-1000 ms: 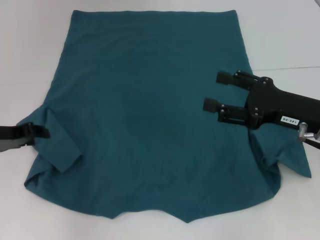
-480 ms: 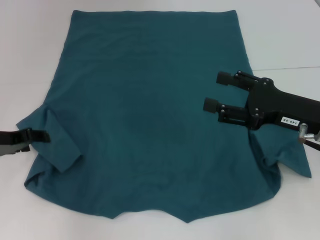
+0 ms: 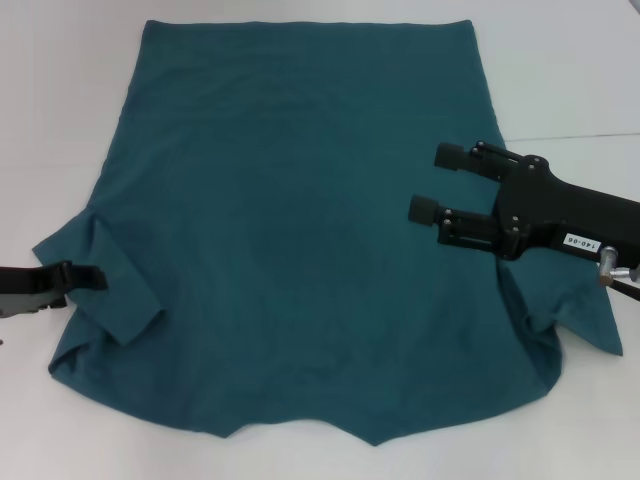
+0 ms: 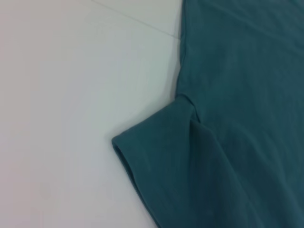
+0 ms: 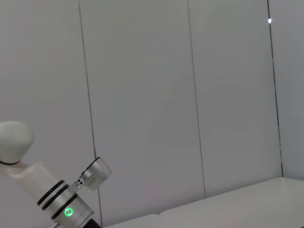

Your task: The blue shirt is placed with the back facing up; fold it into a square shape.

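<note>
White label on right end effector [image 3: 428,184]: "140-06", inverted.

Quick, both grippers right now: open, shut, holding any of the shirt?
Left gripper: over the blue shirt's left sleeve; open or shut cannot be told.
Right gripper: open, holding nothing, above the shirt's right side.

Soft, even light fills the room from above, and the white desk [image 3: 60,80] looks bright without hard glare. The blue shirt [image 3: 300,230] throws only faint shadows along its folds. One small bright light spot [image 5: 270,20] shines on the wall panels.
</note>
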Robot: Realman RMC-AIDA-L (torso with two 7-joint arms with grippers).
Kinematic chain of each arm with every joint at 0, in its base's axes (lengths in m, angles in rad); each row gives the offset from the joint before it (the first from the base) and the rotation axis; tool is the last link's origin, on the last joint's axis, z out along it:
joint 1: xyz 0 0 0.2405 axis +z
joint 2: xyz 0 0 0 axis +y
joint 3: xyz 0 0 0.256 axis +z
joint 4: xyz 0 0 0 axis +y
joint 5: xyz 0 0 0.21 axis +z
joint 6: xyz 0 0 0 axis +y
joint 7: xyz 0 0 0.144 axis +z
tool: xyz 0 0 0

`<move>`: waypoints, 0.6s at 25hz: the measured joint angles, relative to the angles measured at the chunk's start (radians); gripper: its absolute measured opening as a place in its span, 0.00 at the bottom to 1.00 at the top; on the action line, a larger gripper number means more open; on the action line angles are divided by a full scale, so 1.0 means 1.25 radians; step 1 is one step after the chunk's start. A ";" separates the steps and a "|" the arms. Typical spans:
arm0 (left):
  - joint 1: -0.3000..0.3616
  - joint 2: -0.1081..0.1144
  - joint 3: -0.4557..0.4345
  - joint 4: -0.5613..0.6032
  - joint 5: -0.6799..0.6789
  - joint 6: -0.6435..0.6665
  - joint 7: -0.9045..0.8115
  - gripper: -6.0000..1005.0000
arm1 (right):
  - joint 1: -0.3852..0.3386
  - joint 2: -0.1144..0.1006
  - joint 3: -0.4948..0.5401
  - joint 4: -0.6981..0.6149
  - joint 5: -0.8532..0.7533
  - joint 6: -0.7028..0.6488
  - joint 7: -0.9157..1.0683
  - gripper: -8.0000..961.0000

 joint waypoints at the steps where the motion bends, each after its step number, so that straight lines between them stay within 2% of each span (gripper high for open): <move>1: -0.001 0.000 0.000 -0.004 0.000 -0.002 0.001 0.62 | 0.000 0.000 0.000 0.000 0.000 0.000 0.000 0.92; 9: -0.023 0.005 0.001 -0.044 -0.001 -0.012 0.014 0.56 | 0.000 0.000 0.000 -0.001 0.000 0.000 -0.001 0.92; 15: -0.033 -0.001 0.002 -0.046 -0.002 -0.013 0.056 0.51 | -0.001 0.000 0.000 0.000 0.000 0.000 -0.001 0.92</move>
